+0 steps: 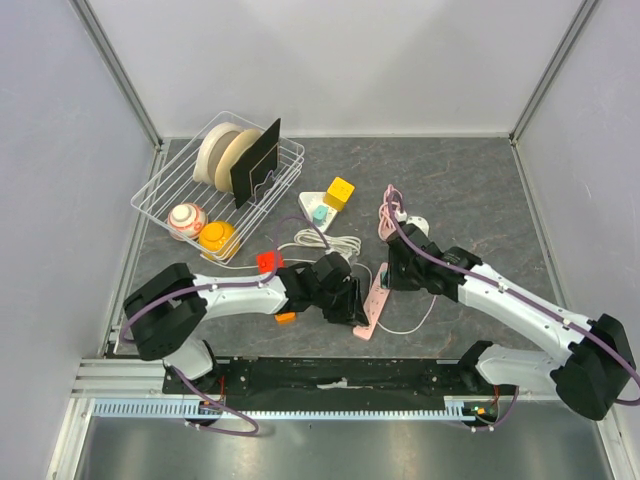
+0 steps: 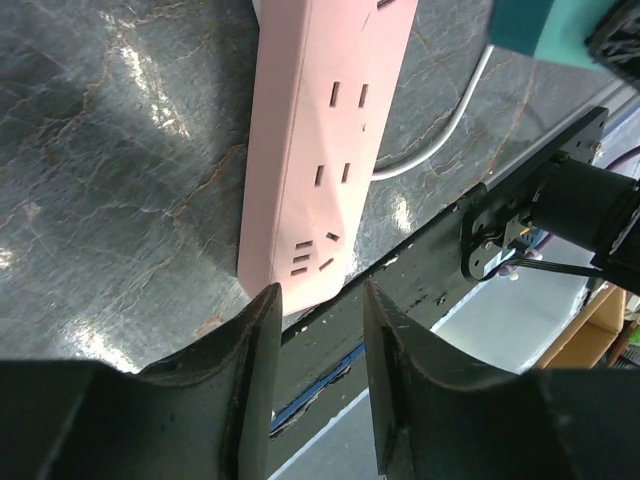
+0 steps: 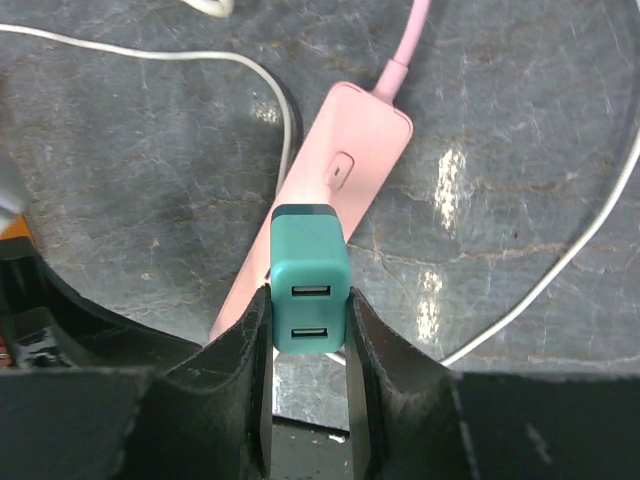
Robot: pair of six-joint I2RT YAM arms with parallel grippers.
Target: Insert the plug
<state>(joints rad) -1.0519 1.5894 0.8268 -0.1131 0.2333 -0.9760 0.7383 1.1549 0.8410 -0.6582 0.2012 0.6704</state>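
Observation:
A pink power strip [image 1: 371,306] lies on the grey table near the front edge; its sockets face up in the left wrist view [image 2: 320,150]. My left gripper [image 1: 352,303] is open and empty, its fingertips [image 2: 268,305] just past the strip's near end. My right gripper [image 1: 400,268] is shut on a teal two-port USB plug [image 3: 310,290] and holds it above the strip [image 3: 340,175], near its switch end. The plug also shows at the top right of the left wrist view [image 2: 540,25]. Its prongs are hidden.
A wire rack [image 1: 165,190] at the back left holds plates, a black board and two balls. A white adapter with a yellow block [image 1: 339,192] and a coiled white cable [image 1: 320,244] lie behind the strip. A red block [image 1: 268,262] and an orange block [image 1: 286,318] sit by the left arm.

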